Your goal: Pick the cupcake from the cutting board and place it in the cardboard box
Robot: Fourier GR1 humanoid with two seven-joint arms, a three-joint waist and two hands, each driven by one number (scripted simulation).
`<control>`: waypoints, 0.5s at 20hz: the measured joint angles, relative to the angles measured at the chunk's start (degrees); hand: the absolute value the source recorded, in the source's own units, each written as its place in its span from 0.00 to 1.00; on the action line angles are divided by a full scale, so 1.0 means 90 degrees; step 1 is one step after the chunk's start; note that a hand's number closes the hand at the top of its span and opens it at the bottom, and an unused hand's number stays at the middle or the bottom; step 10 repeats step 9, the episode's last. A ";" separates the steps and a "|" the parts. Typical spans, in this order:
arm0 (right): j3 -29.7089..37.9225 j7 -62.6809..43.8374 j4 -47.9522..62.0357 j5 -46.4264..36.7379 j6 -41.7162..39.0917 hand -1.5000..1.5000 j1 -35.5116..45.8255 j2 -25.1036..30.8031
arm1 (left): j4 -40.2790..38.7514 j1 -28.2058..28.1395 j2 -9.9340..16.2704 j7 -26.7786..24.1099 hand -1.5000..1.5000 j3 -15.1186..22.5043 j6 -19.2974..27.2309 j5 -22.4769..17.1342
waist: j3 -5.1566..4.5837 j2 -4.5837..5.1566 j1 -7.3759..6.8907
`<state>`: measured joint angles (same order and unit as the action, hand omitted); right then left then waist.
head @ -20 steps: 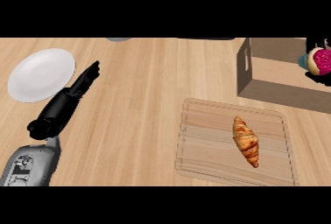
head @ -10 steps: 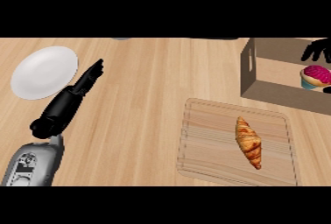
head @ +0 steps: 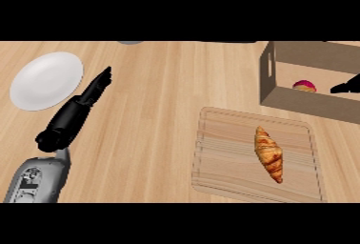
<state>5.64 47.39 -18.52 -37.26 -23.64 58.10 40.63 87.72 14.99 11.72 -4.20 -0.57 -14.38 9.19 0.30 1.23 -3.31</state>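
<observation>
Pale wooden counter (head: 162, 95) fills the view, seen from steeply above. At the upper right stands an open cardboard box (head: 285, 97) with a cut-out handle slot in its left wall. Inside it, low against the near wall, sits the cupcake (head: 305, 86), only its pink top showing above the wall's edge; it appears to be resting in the box already, which is where the task wants it. Just beside the cupcake, at the picture's right edge, a small black part of the right hand (head: 347, 86) shows over the box. It is near the cupcake but does not seem to touch it, and too little of it shows to tell whether it is released or clenched.

Below the box lies the cutting board (head: 225, 162), light wood with rounded corners. The cupcake is not on it; only a croissant (head: 269, 153) lies there, lengthwise on the board's right half, probably a distractor to be left alone.

On the left, a white plate (head: 45, 80) sits near the upper corner. Beside it the left hand (head: 95, 88) rests with its fingers straight and together, pointing up the counter, holding and touching nothing, its grey forearm entering from the lower left. It looks parked out of the way while the other arm does the work
</observation>
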 measured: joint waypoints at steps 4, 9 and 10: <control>0.0913 -0.0627 0.0660 0.1035 -0.0550 0.00 0.0282 -0.0105 | 0.0007 0.0035 0.0030 0.0001 0.50 -0.0009 -0.0026 -0.0003 | 0.0000 0.0013 -0.0005; 0.1728 -0.1504 0.1300 0.1885 -0.1136 0.00 0.0555 0.0259 | 0.0043 0.0003 0.0028 -0.0061 0.50 0.0004 -0.0035 0.0005 | 0.0003 0.0063 -0.0066; 0.1728 -0.1504 0.1300 0.1885 -0.1136 0.00 0.0555 0.0259 | 0.0043 0.0003 0.0028 -0.0061 0.50 0.0004 -0.0035 0.0005 | 0.0003 0.0063 -0.0066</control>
